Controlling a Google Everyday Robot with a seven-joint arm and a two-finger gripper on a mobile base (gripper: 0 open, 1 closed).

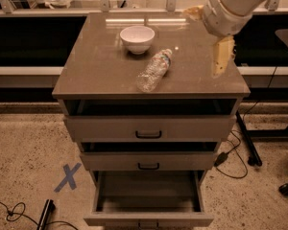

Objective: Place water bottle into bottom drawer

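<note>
The water bottle point(154, 70) lies on its side on the cabinet top point(101, 66), cap towards the back right, just in front of the white bowl point(137, 38). The bottom drawer point(149, 219) is pulled out towards me and shows a bare inside. My gripper point(209, 35) hangs over the right part of the cabinet top, to the right of the bottle and apart from it. Its tan fingers point(223, 56) are spread, with nothing between them.
The two upper drawers point(149, 128) stand slightly ajar. A blue tape X point(67, 177) marks the floor at the left. Cables point(230, 162) and a stand leg point(247, 143) lie on the floor at the right. A shelf rail runs behind the cabinet.
</note>
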